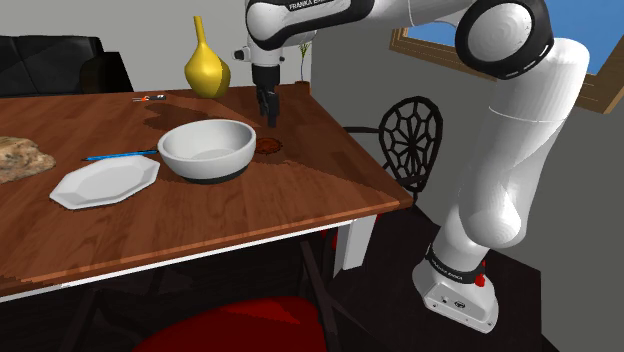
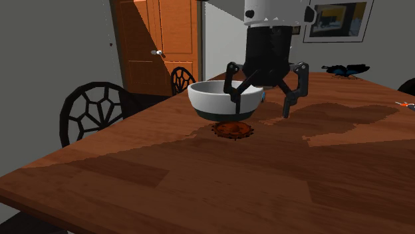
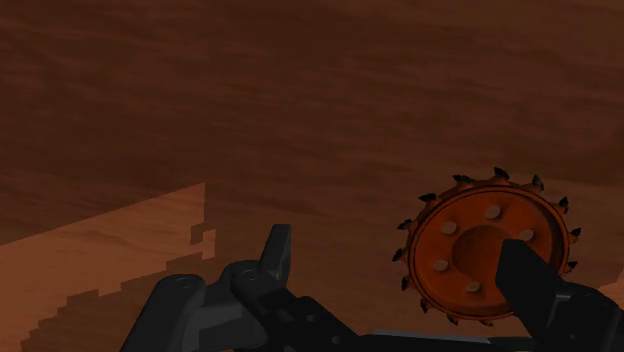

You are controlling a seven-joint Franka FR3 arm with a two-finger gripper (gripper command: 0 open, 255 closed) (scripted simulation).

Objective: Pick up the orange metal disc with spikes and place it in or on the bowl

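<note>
Second exterior view, centre: end effector [image 2: 261, 112] hangs low over the brown tabletop [image 2: 199, 179], fingers spread wide, gripping nothing. Orange disc [image 2: 232, 129] with dark spikes lies flat on the tabletop, just in front of the white bowl [image 2: 209, 98], below one fingertip. Wrist view: one finger overlaps the disc's rim; cannot tell whether they touch. Shoulder view, upper middle: disc sits just right of the bowl; white plate [image 1: 105, 183] left of the bowl.
</note>
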